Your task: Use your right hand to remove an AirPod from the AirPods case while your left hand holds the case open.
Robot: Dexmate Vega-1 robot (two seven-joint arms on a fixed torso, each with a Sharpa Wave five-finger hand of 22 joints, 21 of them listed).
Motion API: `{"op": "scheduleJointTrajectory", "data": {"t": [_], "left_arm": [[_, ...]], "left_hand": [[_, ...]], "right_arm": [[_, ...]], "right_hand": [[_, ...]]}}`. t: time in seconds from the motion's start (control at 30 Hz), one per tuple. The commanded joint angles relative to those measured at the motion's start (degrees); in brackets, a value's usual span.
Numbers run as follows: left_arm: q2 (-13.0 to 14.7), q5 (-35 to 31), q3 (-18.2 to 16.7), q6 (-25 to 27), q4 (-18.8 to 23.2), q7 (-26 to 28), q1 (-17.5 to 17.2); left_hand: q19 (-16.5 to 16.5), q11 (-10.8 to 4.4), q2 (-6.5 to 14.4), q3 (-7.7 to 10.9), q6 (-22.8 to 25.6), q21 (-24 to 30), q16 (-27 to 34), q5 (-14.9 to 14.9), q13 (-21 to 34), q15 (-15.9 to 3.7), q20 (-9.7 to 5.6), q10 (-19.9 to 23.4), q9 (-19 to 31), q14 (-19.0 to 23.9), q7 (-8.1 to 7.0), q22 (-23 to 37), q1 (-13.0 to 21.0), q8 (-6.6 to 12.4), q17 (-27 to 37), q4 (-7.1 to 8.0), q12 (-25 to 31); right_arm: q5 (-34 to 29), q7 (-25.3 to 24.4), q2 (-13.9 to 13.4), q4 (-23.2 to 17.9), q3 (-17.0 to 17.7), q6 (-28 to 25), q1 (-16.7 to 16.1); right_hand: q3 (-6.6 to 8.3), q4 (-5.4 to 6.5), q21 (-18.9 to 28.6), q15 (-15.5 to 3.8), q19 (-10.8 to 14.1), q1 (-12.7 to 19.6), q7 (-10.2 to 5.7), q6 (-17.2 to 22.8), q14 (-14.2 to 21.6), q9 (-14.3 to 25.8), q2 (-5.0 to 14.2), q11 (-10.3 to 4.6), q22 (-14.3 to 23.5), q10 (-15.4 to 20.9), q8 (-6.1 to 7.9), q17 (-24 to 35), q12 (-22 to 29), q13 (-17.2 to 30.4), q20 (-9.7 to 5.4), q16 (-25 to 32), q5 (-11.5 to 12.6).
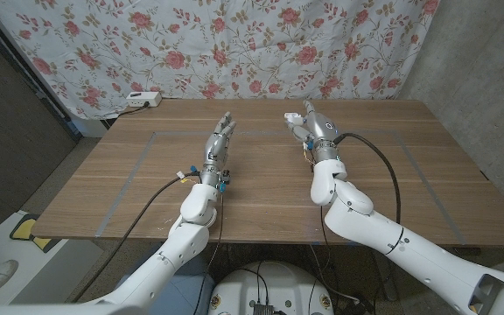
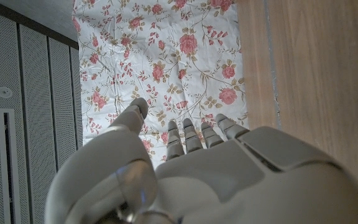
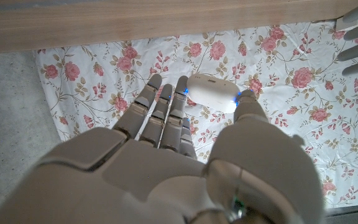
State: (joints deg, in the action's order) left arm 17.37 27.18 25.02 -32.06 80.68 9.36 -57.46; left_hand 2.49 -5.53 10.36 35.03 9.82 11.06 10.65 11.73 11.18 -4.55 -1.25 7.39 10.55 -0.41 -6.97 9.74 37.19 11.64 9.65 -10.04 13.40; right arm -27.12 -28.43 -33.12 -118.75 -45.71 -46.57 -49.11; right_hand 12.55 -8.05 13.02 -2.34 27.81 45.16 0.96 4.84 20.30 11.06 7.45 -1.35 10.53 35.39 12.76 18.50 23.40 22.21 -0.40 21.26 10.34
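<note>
The AirPods case [image 3: 211,93], a white rounded shell, sits pinched between the fingertips [image 3: 180,88] and thumb of the right hand [image 1: 309,125], lifted off the wooden table [image 1: 261,197] toward its far edge, at about one o'clock from the table's middle. In the right wrist view the case shows its smooth outer side against the flowered curtain [image 3: 303,81]; its lid seam is not clear enough to say whether it stands open or closed, and what lies inside it cannot be seen. In the head view the same case is only a small white patch at the right hand's fingertips, too small to read any detail. The left hand [image 1: 219,142] is raised over the table at about eleven o'clock from the middle, well apart from the case, its fingers straight, apart and holding nothing. The left wrist view shows that hand's palm side and its fingers reaching toward the curtain, with a strip of table beside them. The right wrist view also catches the tips of the left hand's fingers [image 3: 356,34] at one corner, apart from the case. The head view alone takes in a white power strip [image 1: 143,100] resting near the table's far left corner, at about ten o'clock, and the cables [image 1: 156,197] running along both arms.
</note>
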Motion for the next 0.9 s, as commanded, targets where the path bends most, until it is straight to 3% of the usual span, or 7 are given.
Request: {"op": "scheduleJointTrajectory", "data": {"t": [0.03, 0.2, 0.27, 0.4, 0.63, 0.7, 0.9], "left_arm": [[-0.8, -8.3, 0.8, 2.2, 3.5, 9.3, -0.3], [-1.2, -11.5, 1.8, 2.4, 4.0, 11.3, -0.1], [-1.4, -12.4, 2.0, 2.0, 3.7, 11.8, 0.0], [-1.3, -15.2, 2.0, 3.8, 5.2, 14.7, -0.6], [-2.4, -20.1, 2.7, 5.0, 5.0, 19.5, -0.5], [-3.9, -19.1, 3.1, 0.5, 1.5, 18.8, 0.5], [-5.1, -19.7, 3.0, 2.3, 2.7, 21.2, -0.4]], "left_hand": [[0.6, -0.13, -0.7, 0.23, 1.7, 0.4, 0.0, -0.4, 0.2, -0.74, -0.77, 0.8, 0.3, 0.3, -0.65, 0.0, 1.2, 0.47, 0.1, -0.23, 0.3], [0.8, -0.33, -2.0, -0.56, 2.4, 0.3, -0.1, -1.0, 0.2, -0.94, -1.02, 1.0, 0.3, 0.3, -1.48, 0.0, 1.2, 0.56, 0.1, -0.18, 0.3], [0.8, -0.09, -4.6, -2.65, 3.3, 0.1, -0.2, -1.9, 0.2, -0.79, -1.22, 0.7, 0.2, 0.2, -2.19, 0.0, 0.0, 0.53, 0.2, 0.24, 0.1], [0.7, -0.05, -6.0, -3.96, 5.3, 0.0, -0.2, -2.1, 0.2, -0.92, -1.12, 0.7, 0.2, 0.2, -2.49, 0.0, -0.8, 0.95, 0.2, 0.52, 0.0], [0.8, 0.39, -6.6, -4.69, 5.6, 0.0, -0.2, -2.1, 0.3, -0.84, -1.2, 1.1, 0.2, 0.3, -2.54, 0.1, -1.2, 0.81, 0.2, 0.76, 0.1], [0.8, 0.36, -6.6, -4.8, 5.7, 0.0, -0.2, -2.1, 0.3, -0.85, -1.17, 1.1, 0.2, 0.3, -2.57, 0.1, -1.3, 0.8, 0.2, 0.8, 0.1], [0.7, 0.79, -7.0, -6.19, 4.1, -0.2, -0.7, -1.7, 0.4, 0.0, -2.11, -3.5, 0.3, -2.4, -3.87, 0.1, -1.1, -0.34, 0.3, 0.81, -1.6]], "right_arm": [[2.6, 0.0, 1.4, -1.4, 3.6, 3.3, -1.7], [4.2, -0.5, 2.5, -2.1, 5.1, 3.5, -2.3], [4.5, -0.7, 2.6, -2.5, 5.5, 3.3, -2.5], [4.7, -1.1, 2.2, -3.5, 6.1, 3.8, -2.9], [5.8, -0.8, 2.0, -4.5, 7.0, 3.7, -3.2], [6.3, -0.7, 2.3, -4.5, 7.2, 3.7, -3.1], [7.9, -0.5, 2.6, -4.1, 7.5, 4.6, -2.9]], "right_hand": [[-0.01, 0.1, 0.2, -6.16, 0.3, 0.0, 0.07, 0.7, 0.5, 0.2, 0.35, -2.89, 0.3, 3.7, 0.06, 0.2, 0.2, 0.4, 0.21, 0.5, 0.3], [-0.03, 0.08, 0.1, -5.98, 0.1, 0.1, 0.33, 0.8, 0.4, 0.2, 0.37, -2.69, 0.3, 3.7, 0.06, 0.3, 0.3, 0.4, 0.27, 0.5, 0.4], [-0.04, 0.08, 0.1, -5.86, 0.0, 0.1, 0.41, 0.8, 0.2, 0.2, 0.38, -2.73, 0.3, 3.7, 0.05, 0.3, 0.3, 0.5, 0.31, 0.4, 0.4], [-0.04, 0.05, 0.1, -5.89, 0.0, 0.2, 0.44, 0.9, 0.1, 0.2, 0.4, -2.71, 0.3, 3.7, 0.03, 0.4, 0.3, 0.5, 0.34, 0.4, 0.4], [-0.09, 0.02, 0.0, -5.79, -0.1, 0.3, 0.49, 1.0, 0.1, 0.2, 0.35, -2.64, 0.3, 3.6, -0.01, 0.5, 0.3, 0.6, 0.39, 0.5, 0.5], [-0.14, 0.03, 0.0, -5.83, -0.1, 0.2, 0.53, 1.0, 0.1, 0.2, 0.32, -2.62, 0.3, 3.6, -0.01, 0.5, 0.3, 0.7, 0.4, 0.5, 0.5], [-0.2, 0.06, 0.0, -5.79, -0.2, 0.2, 0.55, 1.1, -0.1, 0.2, 0.32, -2.52, 0.3, 3.5, -0.05, 0.6, 0.3, 0.8, 0.47, 0.5, 0.5]]}}
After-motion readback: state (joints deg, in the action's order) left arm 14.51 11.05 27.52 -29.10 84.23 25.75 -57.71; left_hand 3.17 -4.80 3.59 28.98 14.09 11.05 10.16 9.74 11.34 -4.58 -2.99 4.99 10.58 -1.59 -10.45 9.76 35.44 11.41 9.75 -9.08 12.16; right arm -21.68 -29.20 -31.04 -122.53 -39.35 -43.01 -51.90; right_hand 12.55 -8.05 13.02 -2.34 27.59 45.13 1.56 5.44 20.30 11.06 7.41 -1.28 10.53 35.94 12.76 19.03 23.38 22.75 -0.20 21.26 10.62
